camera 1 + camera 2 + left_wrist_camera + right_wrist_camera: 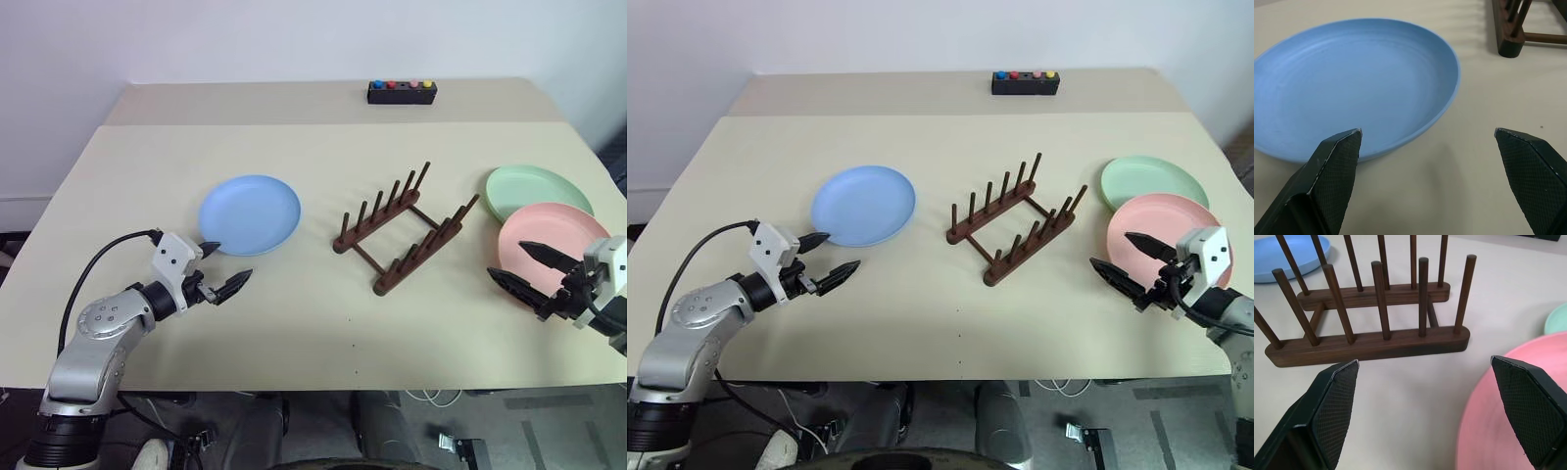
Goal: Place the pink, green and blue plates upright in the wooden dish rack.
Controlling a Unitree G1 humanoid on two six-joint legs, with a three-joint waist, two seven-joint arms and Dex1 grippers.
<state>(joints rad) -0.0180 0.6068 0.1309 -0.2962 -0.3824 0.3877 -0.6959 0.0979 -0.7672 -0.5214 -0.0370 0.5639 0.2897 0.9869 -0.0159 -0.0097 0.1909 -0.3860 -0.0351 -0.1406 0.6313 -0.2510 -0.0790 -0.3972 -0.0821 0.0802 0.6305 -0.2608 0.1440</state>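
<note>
With the wooden dish rack (404,227) empty at the tabletop's (294,323) centre, the blue plate (250,214) lies flat at one o'clock from the released left pincer (224,266), while the released right pincer (529,265) overhangs the pink plate's (549,235) near rim, the green plate (537,190) just behind.

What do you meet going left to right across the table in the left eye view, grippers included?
Left gripper → blue plate → wooden dish rack → right gripper. The green and pink plates overlap each other and the right gripper in this direction, so I leave them out.
</note>
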